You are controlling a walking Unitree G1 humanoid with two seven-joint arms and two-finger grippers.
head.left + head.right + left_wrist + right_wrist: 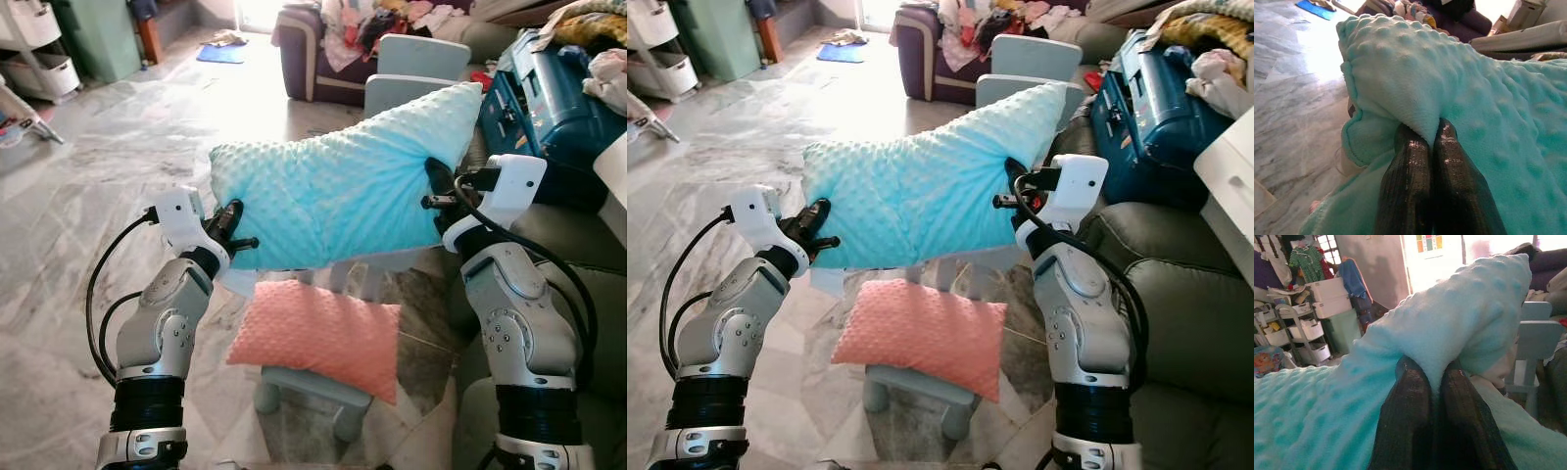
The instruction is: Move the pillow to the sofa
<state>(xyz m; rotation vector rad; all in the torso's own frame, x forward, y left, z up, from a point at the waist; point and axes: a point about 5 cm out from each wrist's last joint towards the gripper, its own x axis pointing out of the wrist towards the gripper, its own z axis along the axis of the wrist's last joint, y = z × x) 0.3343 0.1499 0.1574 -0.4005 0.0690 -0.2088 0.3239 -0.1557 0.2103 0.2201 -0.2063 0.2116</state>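
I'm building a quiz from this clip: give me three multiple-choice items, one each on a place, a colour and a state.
1. Where does the pink pillow lie?
A on the small chair
B on the floor
C on the blue case

2. What colour is the lifted pillow?
A grey
B mint
C red

3. How is the lifted pillow held?
A left gripper alone
B right gripper alone
C both grippers

Answers: 1 A, it rests on the small chair's seat. 2 B, its dotted cover is mint. 3 C, left gripper and right gripper each pinch an end.
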